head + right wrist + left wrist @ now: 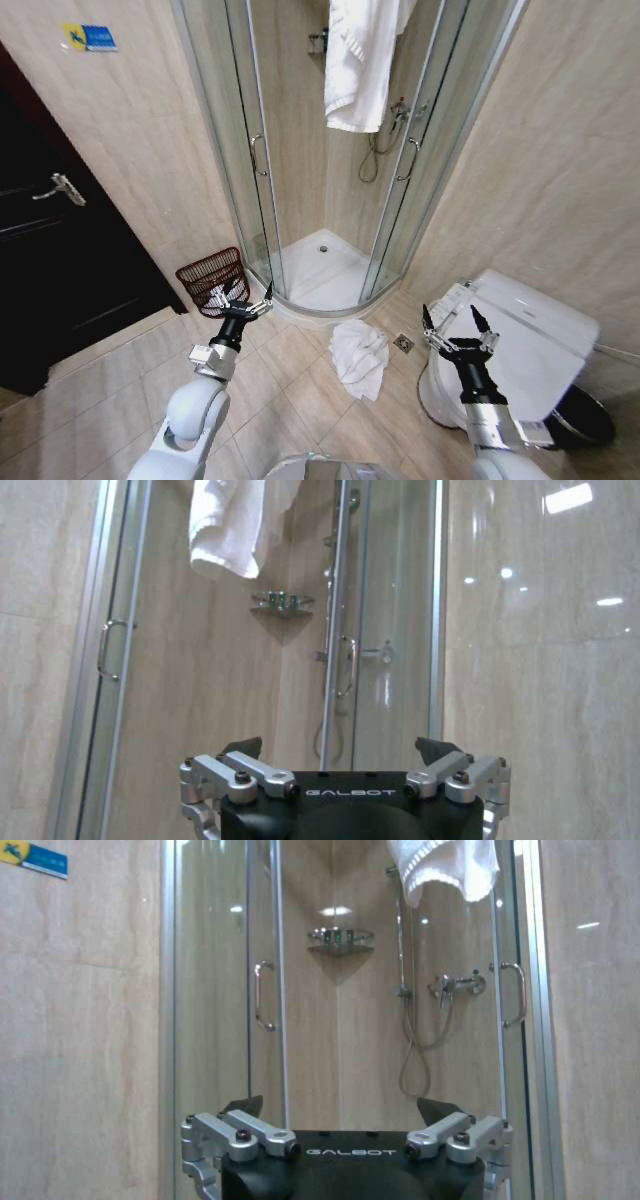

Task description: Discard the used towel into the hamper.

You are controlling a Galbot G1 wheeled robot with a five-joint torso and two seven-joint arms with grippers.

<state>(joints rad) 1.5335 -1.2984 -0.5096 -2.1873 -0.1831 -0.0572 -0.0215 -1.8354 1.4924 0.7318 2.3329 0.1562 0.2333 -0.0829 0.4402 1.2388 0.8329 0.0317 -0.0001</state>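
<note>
We hold both claws wide and empty, left gripper (247, 294) by the hamper (212, 279), right gripper (455, 322) raised; the crumpled white towel (360, 358) lies on the floor tiles (290, 385) between them, at the shower's threshold.

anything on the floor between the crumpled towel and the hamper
Nothing visible lies on the tiles between the crumpled towel and the hamper. The left pincer, open, hovers just in front of the hamper, above that path.

Bright overhead light; glare spots on tiles, shower glass (395, 592); edges distorted.
</note>
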